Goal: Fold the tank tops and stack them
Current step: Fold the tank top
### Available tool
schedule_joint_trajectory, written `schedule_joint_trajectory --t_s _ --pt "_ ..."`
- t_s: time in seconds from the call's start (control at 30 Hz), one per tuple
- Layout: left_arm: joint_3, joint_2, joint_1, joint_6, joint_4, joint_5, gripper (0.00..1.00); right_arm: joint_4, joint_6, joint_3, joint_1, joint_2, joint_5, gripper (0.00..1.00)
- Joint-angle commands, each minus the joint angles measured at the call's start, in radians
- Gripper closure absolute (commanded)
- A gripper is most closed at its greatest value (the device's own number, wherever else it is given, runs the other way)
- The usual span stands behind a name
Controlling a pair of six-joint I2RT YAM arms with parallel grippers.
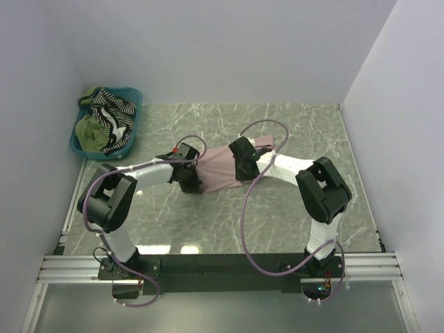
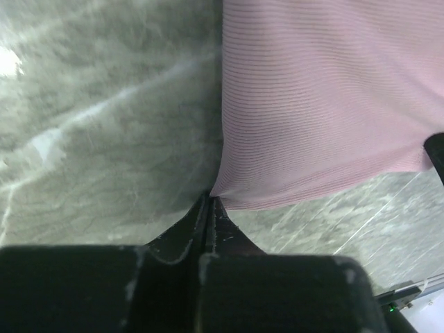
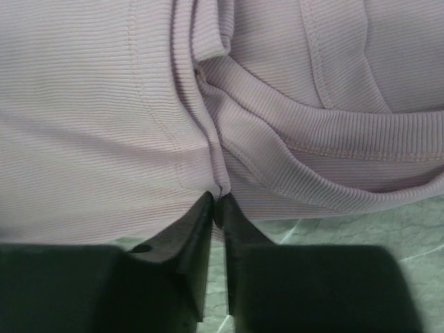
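While one dusty pink tank top (image 1: 220, 173) is lying on the marble table (image 1: 208, 229), both arms are reaching over it from the near edge. The top is resting about in the middle of the table, partly between the two grippers.

The left gripper (image 2: 210, 206) is sitting at the left end of the pink cloth. Its two fingers are pressing flat together, and they are pinching one corner of the top. The fabric is drawing to a point at their tips.

The right gripper (image 3: 218, 207) is sitting at the near edge of the cloth, where the seamed edges and straps are bunching in several folds. Its two fingers are standing almost together with only a thin slit between them, and a fold of pink cloth is meeting their tips. I cannot tell if they are really gripping that fold or only touching it.

One teal basket (image 1: 75, 144) is standing in the far left corner of the table, well apart from the pink top. Inside it, black-and-white striped cloth (image 1: 114, 109) and olive green cloth (image 1: 90, 130) are lying crumpled together. I cannot count how many tops these are making.
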Motion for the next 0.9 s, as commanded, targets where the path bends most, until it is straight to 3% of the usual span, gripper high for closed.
schedule_joint_trajectory --t_s 0.0,0.07,0.13,0.23,0.37,0.47,0.6,0.87 --pt "-0.033 -0.025 -0.021 0.018 -0.079 -0.007 0.95 0.003 -0.019 -0.026 -0.009 -0.015 0.016 0.79" --pt "-0.035 -0.042 -0.022 0.028 -0.085 0.006 0.91 0.003 -0.020 -0.037 -0.010 -0.039 0.019 0.71" --pt "-0.033 -0.077 -0.022 0.041 -0.088 0.015 0.80 -0.001 -0.022 -0.037 -0.012 -0.059 0.029 0.66" --pt "-0.009 -0.125 -0.021 0.063 -0.111 0.026 0.61 -0.012 -0.019 -0.025 -0.021 -0.096 0.031 0.64" --pt "0.051 -0.180 -0.015 0.090 -0.138 0.015 0.49 -0.030 0.006 -0.008 -0.030 -0.165 0.049 0.64" --pt "0.083 -0.188 0.039 0.100 -0.134 -0.002 0.48 -0.027 0.029 -0.018 -0.026 -0.226 0.054 0.64" --pt "0.170 -0.082 0.145 0.104 -0.060 0.013 0.49 0.019 0.053 -0.040 0.046 -0.271 0.010 0.64" --pt "0.396 0.206 0.211 0.176 0.036 0.137 0.50 0.060 0.008 0.092 0.256 -0.124 0.049 0.64"
